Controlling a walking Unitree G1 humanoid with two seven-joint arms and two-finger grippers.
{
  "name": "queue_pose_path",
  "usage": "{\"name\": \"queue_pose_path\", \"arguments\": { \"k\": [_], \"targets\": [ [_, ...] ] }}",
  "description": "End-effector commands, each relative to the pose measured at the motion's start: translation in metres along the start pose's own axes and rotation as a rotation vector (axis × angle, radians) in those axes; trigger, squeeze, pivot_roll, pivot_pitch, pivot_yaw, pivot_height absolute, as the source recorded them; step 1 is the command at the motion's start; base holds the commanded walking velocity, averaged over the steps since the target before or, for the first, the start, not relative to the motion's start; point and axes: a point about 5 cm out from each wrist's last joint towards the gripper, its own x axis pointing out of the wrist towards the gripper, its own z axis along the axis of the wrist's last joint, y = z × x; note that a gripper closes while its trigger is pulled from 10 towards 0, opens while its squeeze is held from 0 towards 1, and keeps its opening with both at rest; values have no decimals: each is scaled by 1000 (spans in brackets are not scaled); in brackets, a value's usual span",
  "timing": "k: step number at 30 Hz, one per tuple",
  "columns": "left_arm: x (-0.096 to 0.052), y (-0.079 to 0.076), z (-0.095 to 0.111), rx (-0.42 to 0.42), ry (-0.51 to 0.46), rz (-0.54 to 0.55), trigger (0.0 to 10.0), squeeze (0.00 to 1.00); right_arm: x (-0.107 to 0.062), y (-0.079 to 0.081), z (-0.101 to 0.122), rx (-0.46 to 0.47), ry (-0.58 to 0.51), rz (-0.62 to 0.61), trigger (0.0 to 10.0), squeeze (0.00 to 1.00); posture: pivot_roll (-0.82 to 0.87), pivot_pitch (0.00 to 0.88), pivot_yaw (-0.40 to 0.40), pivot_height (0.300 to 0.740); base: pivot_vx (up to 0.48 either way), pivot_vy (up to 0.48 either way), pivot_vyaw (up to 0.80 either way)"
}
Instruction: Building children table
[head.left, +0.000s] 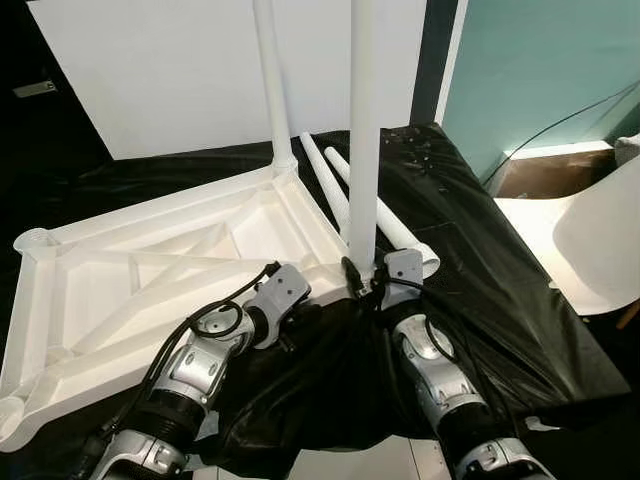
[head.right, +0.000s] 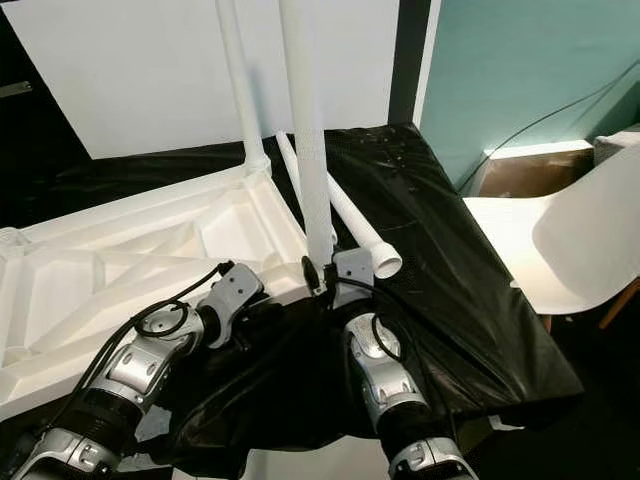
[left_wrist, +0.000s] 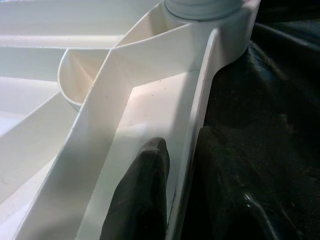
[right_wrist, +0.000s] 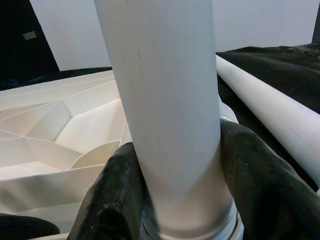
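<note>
The right gripper (head.left: 362, 283) clamps the upright table leg (head.left: 362, 130) at the tabletop (head.left: 150, 290) corner; the left gripper (left_wrist: 182, 165) pinches the tabletop's rim beside it, forearms angled inward.

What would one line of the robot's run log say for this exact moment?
right gripper: shut on upright table leg at socket | left gripper: clamping tabletop rim | two spare legs lying on black sheet

The upturned tabletop (head.left: 150, 280) lies on the sheet (head.left: 500, 290), left of two loose legs (head.left: 395, 225). Two legs (head.left: 362, 130) stand upright in its right corners. A chair (head.left: 590, 240) sits right.
</note>
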Motion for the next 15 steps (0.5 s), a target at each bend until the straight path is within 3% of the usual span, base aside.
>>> {"name": "queue_pose_path", "arguments": {
  "k": [1, 2, 3, 9, 10, 15],
  "targets": [
    [7, -28, -34, -57, 132, -143, 10000, 0, 5, -2, 3, 8, 14, -21, 4353, 0, -17, 0, 45, 740, 0, 0, 0],
    [7, -27, -33, -57, 131, -140, 10000, 0, 6, -1, 4, 4, 15, 11, 10000, 208, -18, 0, 44, 740, 0, 0, 0],
    [7, -27, -33, -57, 130, -138, 10000, 0, 7, -1, 5, 3, 12, 46, 10000, 1000, -18, 0, 44, 740, 0, 0, 0],
    [7, -27, -34, -57, 132, -140, 10000, 0, 13, -16, 12, -30, 29, 250, 10000, 1000, -36, 0, 49, 740, 0, 0, 0],
    [8, -27, -34, -56, 132, -142, 10000, 0, 14, -22, 14, -65, 41, 317, 10000, 0, -39, 0, 50, 740, 0, 0, 0],
    [10, -26, -31, -49, 125, -147, 10000, 0, 9, -41, 21, -125, 99, 589, 10000, 0, -44, 0, 50, 740, 0, 0, 0]
  ]
}}
